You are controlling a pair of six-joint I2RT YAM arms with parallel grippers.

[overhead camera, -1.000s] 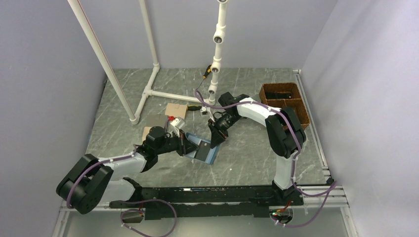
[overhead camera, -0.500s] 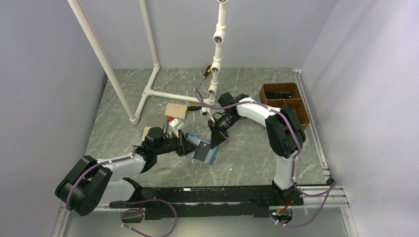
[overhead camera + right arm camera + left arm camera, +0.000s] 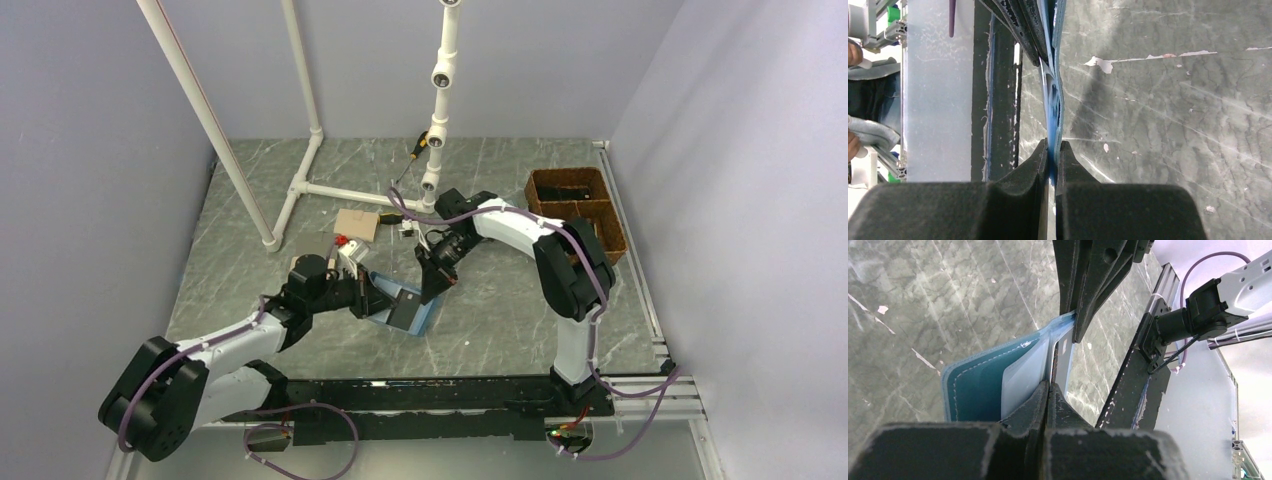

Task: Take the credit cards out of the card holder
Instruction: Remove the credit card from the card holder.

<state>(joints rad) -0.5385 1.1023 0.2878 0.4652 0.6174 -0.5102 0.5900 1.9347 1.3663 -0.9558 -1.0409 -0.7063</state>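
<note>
**A:** On the table (image 3: 500, 330), where was the holder (image 3: 408, 310)?

**B:** Mid-surface, opened. The left gripper (image 3: 1048, 386) pinched one edge and the right gripper (image 3: 1052, 148) pinched the opposite flap.

**A:** How would it handle?

**B:** Probably light and limp; the flap bowed in the right wrist view. A pale card (image 3: 1020, 379) showed in a pocket. It was likely thin, stiff and slick, best drawn by its exposed edge.

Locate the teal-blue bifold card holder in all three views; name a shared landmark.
Top external: the teal-blue bifold card holder is just left of centre.
Left wrist: centre-left, blue inside showing.
Right wrist: edge-on, a vertical blue strip left of centre.
Shared landmark: grey marbled tabletop.
</note>
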